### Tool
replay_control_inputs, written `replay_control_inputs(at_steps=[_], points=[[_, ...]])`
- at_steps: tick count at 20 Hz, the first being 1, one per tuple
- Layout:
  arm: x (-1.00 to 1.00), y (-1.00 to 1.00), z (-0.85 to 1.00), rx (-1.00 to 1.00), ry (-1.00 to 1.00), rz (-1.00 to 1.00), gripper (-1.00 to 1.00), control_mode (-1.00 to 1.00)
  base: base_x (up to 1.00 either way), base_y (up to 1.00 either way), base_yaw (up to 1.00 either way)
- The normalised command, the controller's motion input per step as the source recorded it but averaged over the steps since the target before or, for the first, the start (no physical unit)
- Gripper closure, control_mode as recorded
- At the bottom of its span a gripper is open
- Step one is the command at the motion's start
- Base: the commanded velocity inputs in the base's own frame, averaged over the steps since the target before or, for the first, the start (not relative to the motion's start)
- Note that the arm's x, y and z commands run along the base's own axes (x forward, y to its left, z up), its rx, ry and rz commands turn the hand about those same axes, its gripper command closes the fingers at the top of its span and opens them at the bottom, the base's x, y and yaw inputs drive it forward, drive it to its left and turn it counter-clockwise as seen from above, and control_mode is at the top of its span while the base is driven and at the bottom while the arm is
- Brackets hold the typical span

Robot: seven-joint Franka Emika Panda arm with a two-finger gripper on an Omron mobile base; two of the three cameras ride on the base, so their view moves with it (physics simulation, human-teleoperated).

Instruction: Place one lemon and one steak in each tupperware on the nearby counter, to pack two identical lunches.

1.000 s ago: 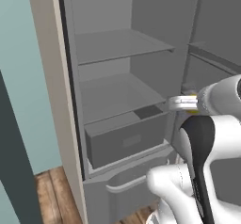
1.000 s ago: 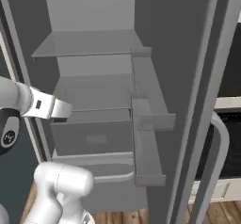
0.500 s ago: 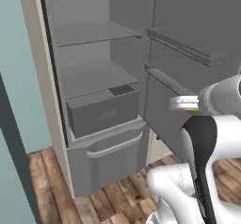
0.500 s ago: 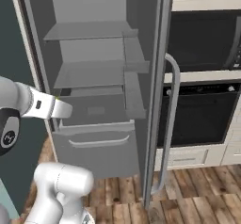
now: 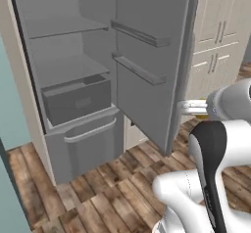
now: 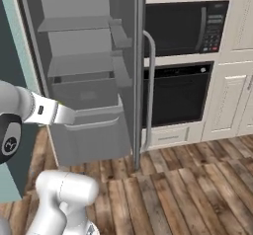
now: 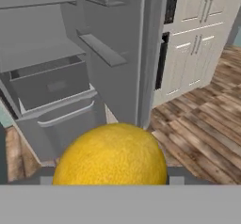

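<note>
Open grey fridge (image 5: 78, 75), wood plank floor (image 6: 197, 179), black oven (image 6: 178, 93), cream cabinets (image 5: 215, 46)

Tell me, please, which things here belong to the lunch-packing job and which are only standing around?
Belonging to the job:
- round bright yellow lemon, held between the fingers

Standing around:
- open grey fridge with bare shelves
- black built-in oven
- black microwave
- cream cabinets
- wooden plank floor
</note>
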Motion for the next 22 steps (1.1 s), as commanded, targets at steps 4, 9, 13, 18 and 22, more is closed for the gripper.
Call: replay_control_inputs(at_steps=[4,9,13,18,22], points=[[0.0,0.0,0.0,0.0,0.0,0.0,1.0,1.0,-0.92,0.0,-0.35],[0.0,0.0,0.0,0.0,0.0,0.0,1.0,1.0,-0.77,0.0,-0.42],[0.0,0.0,0.0,0.0,0.0,0.0,1.0,1.0,-0.59,0.0,-0.44],[0.0,0.0,0.0,0.0,0.0,0.0,1.0,1.0,-0.32,0.0,-0.44],[0.0,0.0,0.0,0.0,0.0,0.0,1.0,1.0,-0.01,0.0,-0.38]])
